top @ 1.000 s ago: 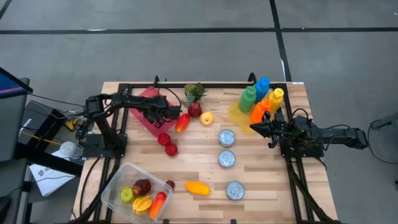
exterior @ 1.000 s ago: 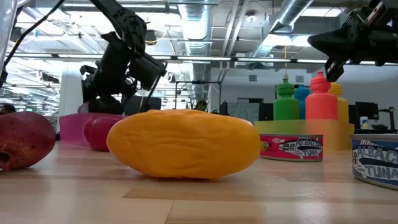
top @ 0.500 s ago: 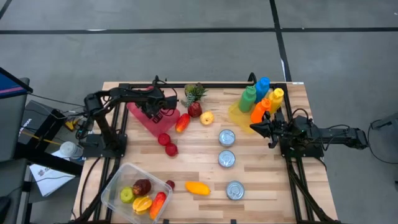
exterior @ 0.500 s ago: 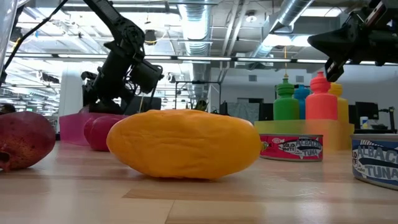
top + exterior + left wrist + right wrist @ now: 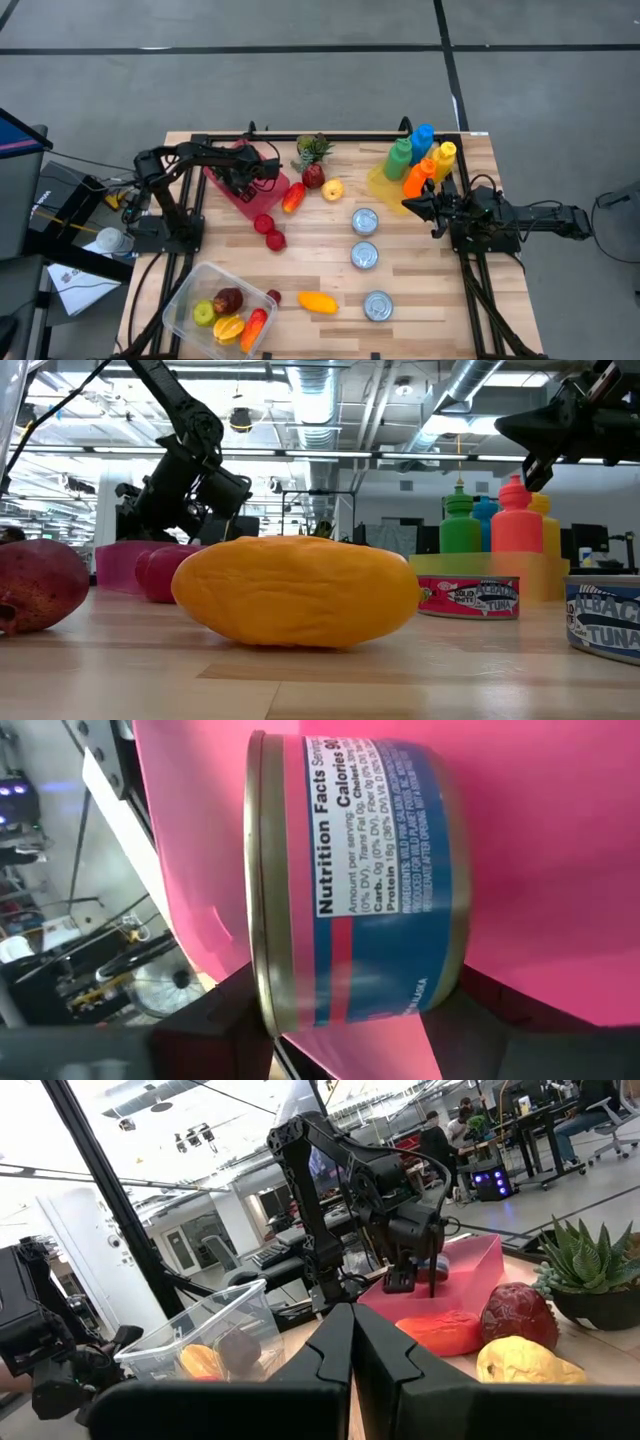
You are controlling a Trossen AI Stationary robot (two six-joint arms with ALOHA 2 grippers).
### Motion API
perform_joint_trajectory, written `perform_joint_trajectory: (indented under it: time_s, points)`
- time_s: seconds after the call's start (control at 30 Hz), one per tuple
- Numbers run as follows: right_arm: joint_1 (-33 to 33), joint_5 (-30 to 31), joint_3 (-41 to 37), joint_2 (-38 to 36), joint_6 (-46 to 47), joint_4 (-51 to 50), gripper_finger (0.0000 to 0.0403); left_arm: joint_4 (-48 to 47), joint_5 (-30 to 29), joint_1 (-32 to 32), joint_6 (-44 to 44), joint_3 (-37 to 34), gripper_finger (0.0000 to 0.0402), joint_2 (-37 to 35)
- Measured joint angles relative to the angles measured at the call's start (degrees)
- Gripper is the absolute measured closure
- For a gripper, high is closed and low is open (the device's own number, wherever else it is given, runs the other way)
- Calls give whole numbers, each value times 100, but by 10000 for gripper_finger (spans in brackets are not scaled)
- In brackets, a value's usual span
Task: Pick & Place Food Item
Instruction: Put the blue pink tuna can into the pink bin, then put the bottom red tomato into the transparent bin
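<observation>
A tuna can [image 5: 355, 880] with a blue and pink label sits between the fingers of my left gripper [image 5: 250, 172], which is opening around it and points steeply down over the pink tray [image 5: 228, 186] at the table's far left. The tray's pink floor [image 5: 540, 840] fills the left wrist view behind the can. The right wrist view shows this gripper [image 5: 410, 1275] reaching into the tray from above. My right gripper [image 5: 408, 205] waits shut and level above the table's right side, beside the bottles. My left gripper is letting go of the tuna can between its two fingers, one on the rimmed flat end [image 5: 258, 990] and one on the opposite flat end [image 5: 455, 985]. The fingers slant down from the table's left side. Whether the can rests on the tray floor I cannot tell.
A clear tub [image 5: 220, 305] with fruit stands at the near left, an orange mango [image 5: 318, 300] beside it. Three more cans [image 5: 364, 255] lie mid-table. Red fruit [image 5: 270, 230], a potted plant [image 5: 313, 150] and coloured bottles [image 5: 420, 160] on a yellow tray stand nearby.
My left gripper has swung toward the table's left and far edges, from the pink tray's right corner to over its middle, and sunk a little, now letting go of the can.
</observation>
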Motion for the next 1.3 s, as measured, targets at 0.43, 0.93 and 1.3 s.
perform_joint_trajectory:
  time_s: [0.43,0.93,1.3]
  points:
    - [2,0,-2,0,0,0,403,140,976,-18,418,46,52,-354]
    - [2,0,-2,1,0,0,403,3516,3191,-749,492,-104,57,-4035]
    - [0,0,-2,0,0,0,403,5826,2361,-3472,2269,-1307,58,-3929]
